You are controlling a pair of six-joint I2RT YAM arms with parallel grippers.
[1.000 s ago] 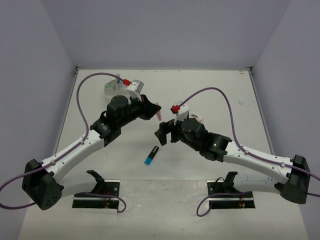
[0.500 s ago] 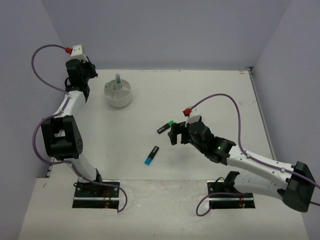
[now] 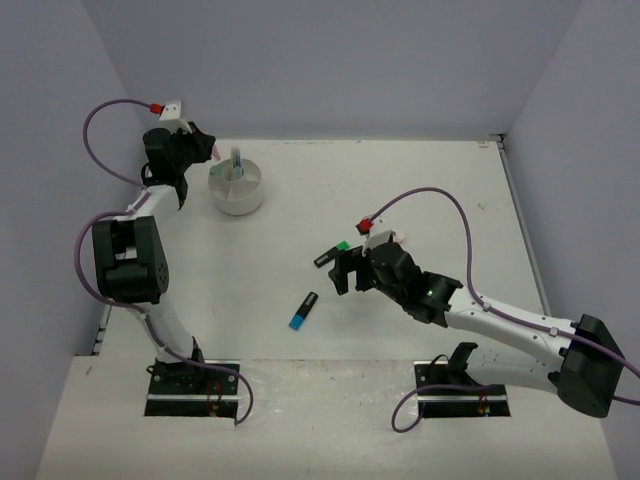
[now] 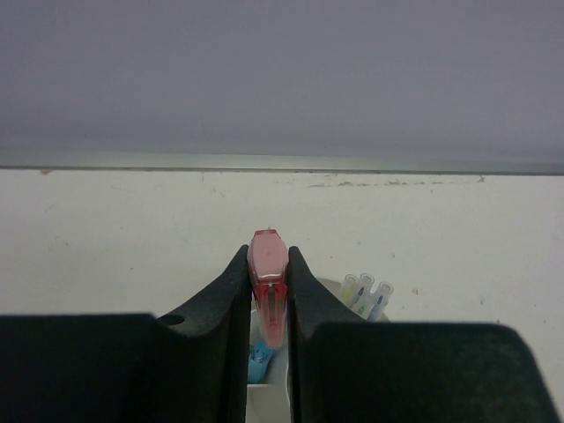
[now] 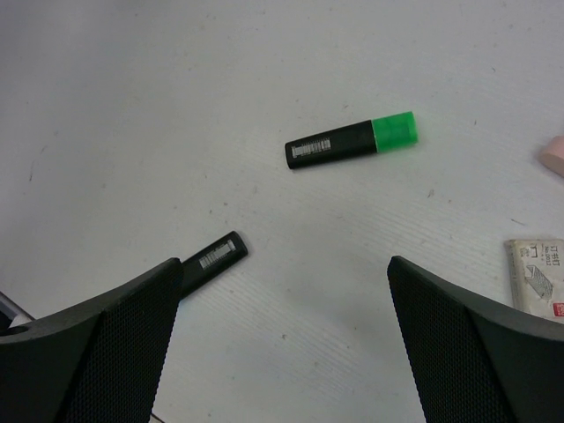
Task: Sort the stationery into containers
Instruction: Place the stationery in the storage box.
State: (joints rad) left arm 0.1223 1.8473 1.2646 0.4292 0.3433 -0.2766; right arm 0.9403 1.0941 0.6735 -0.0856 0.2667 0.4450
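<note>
While left gripper (image 4: 267, 264) clamps pink highlighter (image 4: 267, 286) just above edge of white tub (image 3: 238, 205), right gripper (image 5: 284, 264) hangs jaws wide over green highlighter (image 5: 352, 141) on table (image 3: 420, 180). Best: centre over highlighter compartment, clear of upright pens (image 4: 366, 295), lower, then release

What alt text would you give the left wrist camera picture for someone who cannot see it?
The left gripper pinches a pink plastic highlighter between black fingers. Behind them shows a round white plastic tub holding pale pen ends and something blue.

left gripper (image 4: 267, 254): raised, pinching pink highlighter (image 4: 268, 300) | right gripper (image 5: 284, 264): jaws wide (arm low)
</note>
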